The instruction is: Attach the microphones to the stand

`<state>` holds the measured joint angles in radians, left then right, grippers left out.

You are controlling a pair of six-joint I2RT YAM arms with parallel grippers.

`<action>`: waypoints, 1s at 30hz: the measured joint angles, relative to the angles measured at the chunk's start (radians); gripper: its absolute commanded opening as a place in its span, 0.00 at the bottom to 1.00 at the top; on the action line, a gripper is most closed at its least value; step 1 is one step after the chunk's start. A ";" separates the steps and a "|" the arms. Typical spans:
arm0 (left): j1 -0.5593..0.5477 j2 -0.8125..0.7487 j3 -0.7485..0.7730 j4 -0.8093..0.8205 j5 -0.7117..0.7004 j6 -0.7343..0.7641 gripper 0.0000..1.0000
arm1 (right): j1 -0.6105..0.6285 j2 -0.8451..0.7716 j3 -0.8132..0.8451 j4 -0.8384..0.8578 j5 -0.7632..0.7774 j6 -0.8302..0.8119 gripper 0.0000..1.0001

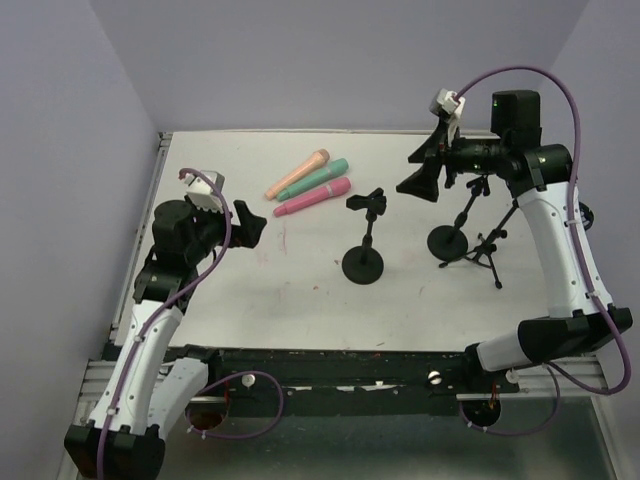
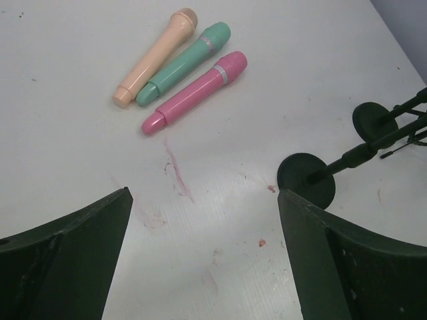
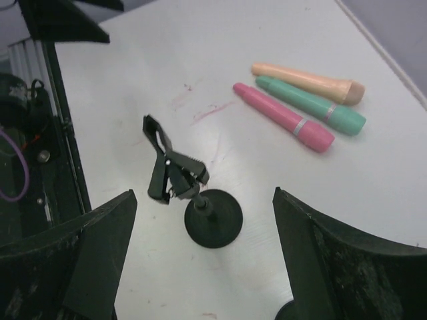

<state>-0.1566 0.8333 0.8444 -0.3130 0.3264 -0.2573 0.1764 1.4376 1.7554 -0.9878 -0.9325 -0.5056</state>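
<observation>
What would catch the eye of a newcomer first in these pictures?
Three pastel microphones, peach, mint green and pink, lie side by side on the white table, left of centre. Near the middle stands a black stand with an empty clip, and the left gripper and the right gripper hover open, holding nothing.

Microphones, three: peach microphone (image 1: 298, 174), green microphone (image 1: 313, 179), pink microphone (image 1: 313, 197). Stands, three: round-base stand with clip (image 1: 362, 262), second round-base stand (image 1: 445, 241), tripod stand (image 1: 488, 247).
</observation>
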 measured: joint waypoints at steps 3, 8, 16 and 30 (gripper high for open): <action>0.005 -0.071 -0.057 0.012 -0.002 -0.016 0.98 | 0.000 0.050 0.077 0.100 0.020 0.161 0.89; 0.006 -0.158 -0.130 0.011 -0.006 -0.045 0.98 | 0.009 0.235 0.258 0.215 0.137 0.373 0.89; 0.007 -0.283 -0.208 0.003 -0.054 -0.057 0.98 | 0.068 0.542 0.409 0.261 0.414 0.525 0.91; 0.007 -0.301 -0.259 -0.001 -0.072 0.004 0.98 | 0.158 0.811 0.447 0.325 0.495 0.480 0.85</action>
<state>-0.1497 0.5323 0.5858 -0.3141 0.2546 -0.2535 0.3344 2.2490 2.2024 -0.6624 -0.4374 -0.0261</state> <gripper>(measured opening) 0.985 0.879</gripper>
